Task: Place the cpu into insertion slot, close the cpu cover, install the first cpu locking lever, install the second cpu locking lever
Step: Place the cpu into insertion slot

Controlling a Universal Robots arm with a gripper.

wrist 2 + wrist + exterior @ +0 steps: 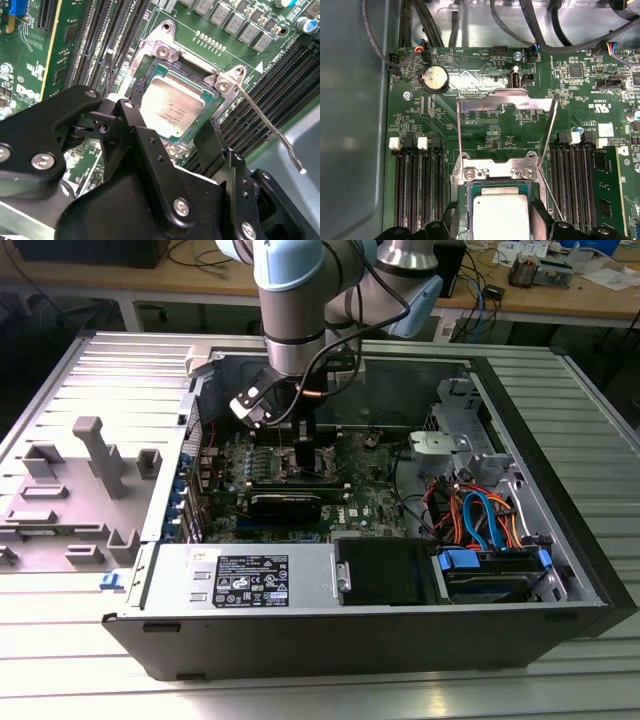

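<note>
The cpu (172, 106), a flat square chip with a dull silver top, lies level in the insertion slot (150, 67) on the green motherboard. My gripper (172, 120) straddles it, its black fingers (131, 117) still open around two opposite edges of the chip. In the first wrist view the cpu (500, 217) sits between the fingers (541, 217), just below the slot's silvery rim (495, 173). The cpu cover (506, 101), a thin silvery frame, stands swung open beyond the slot. One thin wire locking lever (265, 125) sticks out to the side, unlatched. In the exterior view the gripper (300, 455) reaches down into the open computer case.
Long black memory slots (415, 185) flank the socket on both sides. A black graphics card (285, 505) lies in front of it. The power supply (245, 580), a drive bay with blue and orange cables (480, 520) and the case walls (190, 420) hem the arm in. A grey fixture tray (80, 490) lies outside the case.
</note>
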